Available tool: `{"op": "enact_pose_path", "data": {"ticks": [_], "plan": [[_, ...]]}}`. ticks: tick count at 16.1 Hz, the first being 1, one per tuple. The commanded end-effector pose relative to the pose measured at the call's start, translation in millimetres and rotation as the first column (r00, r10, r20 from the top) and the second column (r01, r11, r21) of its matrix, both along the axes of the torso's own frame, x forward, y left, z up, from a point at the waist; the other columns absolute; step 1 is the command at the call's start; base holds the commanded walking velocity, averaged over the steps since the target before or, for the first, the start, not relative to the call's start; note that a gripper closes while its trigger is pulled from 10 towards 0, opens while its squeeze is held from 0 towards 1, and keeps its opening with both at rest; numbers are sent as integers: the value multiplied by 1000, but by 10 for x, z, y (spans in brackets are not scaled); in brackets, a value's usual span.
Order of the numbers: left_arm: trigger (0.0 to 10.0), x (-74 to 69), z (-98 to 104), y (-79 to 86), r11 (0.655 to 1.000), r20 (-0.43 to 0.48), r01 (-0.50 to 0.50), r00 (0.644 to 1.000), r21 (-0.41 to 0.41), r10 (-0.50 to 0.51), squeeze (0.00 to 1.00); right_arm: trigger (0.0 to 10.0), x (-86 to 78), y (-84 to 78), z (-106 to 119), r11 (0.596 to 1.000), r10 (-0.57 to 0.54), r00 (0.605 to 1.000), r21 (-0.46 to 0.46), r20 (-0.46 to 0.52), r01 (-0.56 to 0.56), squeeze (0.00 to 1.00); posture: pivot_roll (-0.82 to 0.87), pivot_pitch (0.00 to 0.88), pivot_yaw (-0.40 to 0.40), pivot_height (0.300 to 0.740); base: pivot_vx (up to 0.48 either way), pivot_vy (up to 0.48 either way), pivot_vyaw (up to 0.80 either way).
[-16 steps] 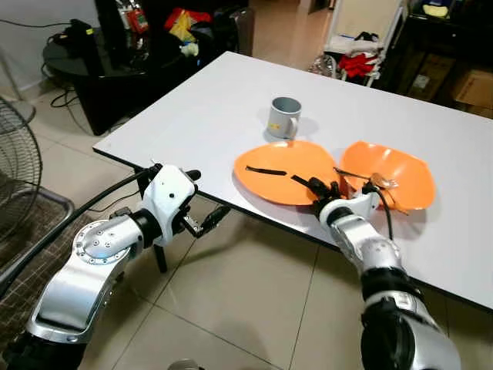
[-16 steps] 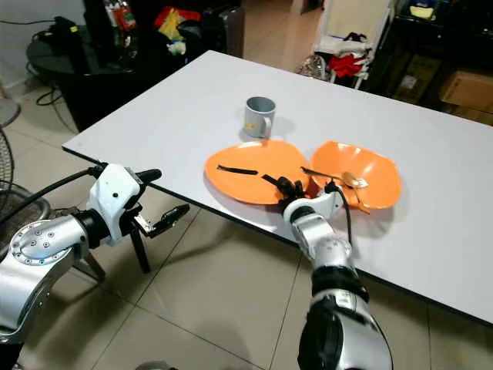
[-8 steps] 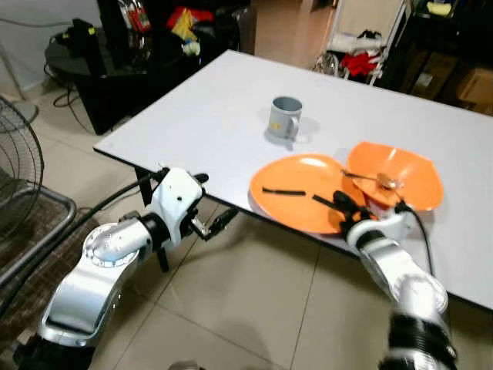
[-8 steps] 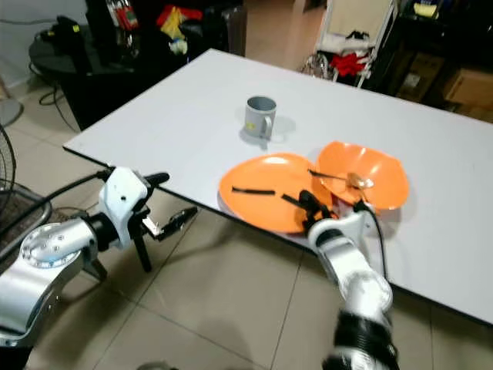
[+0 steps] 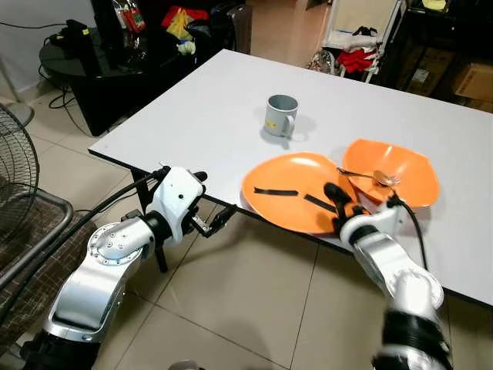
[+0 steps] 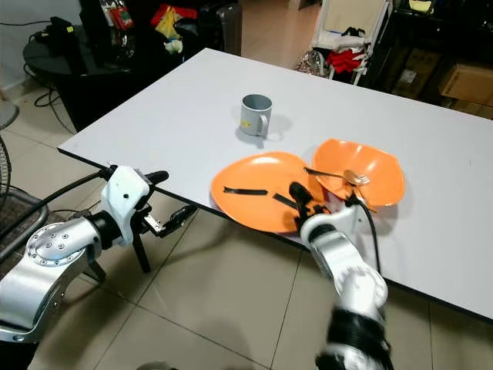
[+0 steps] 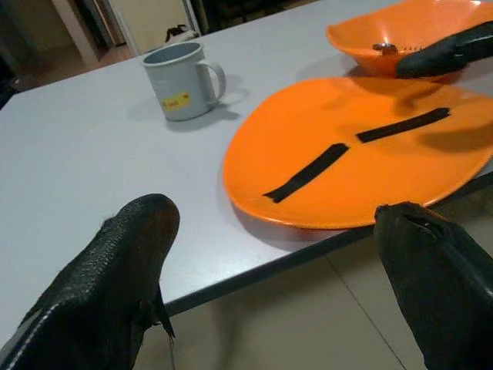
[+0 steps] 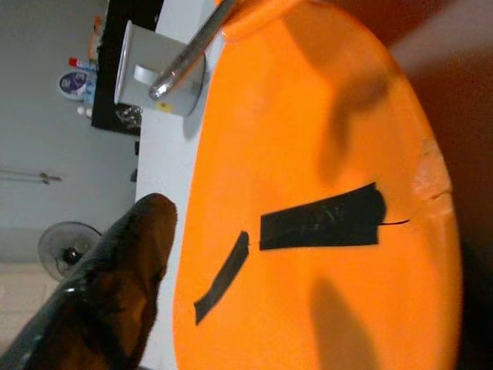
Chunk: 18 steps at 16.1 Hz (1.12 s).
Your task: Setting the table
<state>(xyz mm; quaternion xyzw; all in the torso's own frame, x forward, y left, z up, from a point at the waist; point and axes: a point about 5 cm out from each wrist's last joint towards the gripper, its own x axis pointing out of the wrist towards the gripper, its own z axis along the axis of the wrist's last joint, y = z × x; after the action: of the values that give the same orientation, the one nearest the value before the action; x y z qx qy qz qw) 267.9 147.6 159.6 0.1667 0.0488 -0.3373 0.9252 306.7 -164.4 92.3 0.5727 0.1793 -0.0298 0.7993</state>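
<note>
Plate placement looks like the step in hand: right pincer [image 5: 337, 202] sits at the near rim of the flat orange plate [image 5: 289, 181], one black finger lying over the plate top; whether it is clamped on the rim, cannot tell. Plate lies on the white desk [image 5: 208, 100], near edge overhanging the desk edge a little. Orange bowl [image 5: 400, 166] touches the plate's far-right side, metal fork [image 5: 370, 176] resting across the bowl. Grey mug [image 5: 279, 114] stands beyond the plate, apart from it. Left pincer [image 5: 214, 221] hangs off the desk edge, left of the plate, fingers spread wide, holding nothing.

Next move, judged: slide the plate further onto the desk without nudging the bowl.

Plate: smooth glossy plastic, oval, shallow, two black tape-like strips on it. Bowl: same plastic, wavy rim. Mug: matte, handled, small yellow sticker.
</note>
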Motion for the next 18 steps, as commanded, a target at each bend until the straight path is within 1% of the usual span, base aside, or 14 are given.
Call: {"op": "enact_pose_path", "data": {"ticks": [1,3,4,5,7,8,9,10,12,14,15,16,17,18], "plan": [[10000,32,19,-6,1000,15,-8,1000,13,8,0,10000,41,-8,-34,1000,-22,999,-1,-24,22,1000,88,0,-21,740,0,0,0],[10000,62,26,22,1000,26,-23,999,22,22,0,10000,253,71,-25,1000,-24,1000,5,-15,24,1000,93,0,-16,740,0,0,0],[10000,69,28,26,999,28,-25,999,23,24,0,10000,285,74,-22,999,-31,999,9,-14,31,1000,93,0,-16,740,0,0,0],[10000,98,42,44,999,40,-37,999,27,36,0,10000,411,82,-3,998,-58,998,-1,-19,58,1000,101,0,-16,740,0,0,0],[10000,114,57,52,998,52,-50,998,27,48,0,10000,469,97,7,998,-52,999,-35,-10,52,1000,101,0,-16,740,0,0,0],[10000,116,68,56,998,56,-56,997,26,55,0,10000,479,91,-7,995,-39,999,-95,-16,38,1000,101,0,-16,740,0,0,0],[10000,104,73,71,998,58,-62,997,27,60,0,10000,433,91,-40,982,-4,1000,-190,-26,-1,1000,117,0,-27,740,0,0,0],[10000,95,70,80,998,58,-64,996,28,63,0,10000,384,83,-77,972,8,999,-236,-37,-17,1000,114,0,-27,740,0,0,0],[10000,88,55,77,997,59,-66,996,28,64,0,10000,321,37,-150,961,-5,998,-277,-65,-14,1000,109,0,-22,740,0,0,0],[10000,95,50,61,998,58,-63,996,25,61,0,10000,226,-61,-189,939,-32,993,-344,-111,-8,1000,104,0,-17,740,0,0,0],[10000,105,55,58,998,58,-62,996,25,60,0,10000,195,-123,-158,915,-26,994,-404,-109,-20,1000,101,0,-10,740,0,0,0],[10000,112,56,57,998,58,-60,997,25,58,0,10000,180,-150,-126,886,6,994,-460,-107,-55,1000,99,0,-8,740,0,0,0],[10000,113,56,56,998,58,-60,997,26,58,0,10000,176,-149,-120,878,21,994,-474,-110,-71,1000,99,0,-8,740,0,0,0],[10000,117,55,55,998,58,-58,997,28,57,0,10000,169,-125,-120,859,66,990,-498,-122,-119,1000,97,0,-5,740,0,0,0]]}}
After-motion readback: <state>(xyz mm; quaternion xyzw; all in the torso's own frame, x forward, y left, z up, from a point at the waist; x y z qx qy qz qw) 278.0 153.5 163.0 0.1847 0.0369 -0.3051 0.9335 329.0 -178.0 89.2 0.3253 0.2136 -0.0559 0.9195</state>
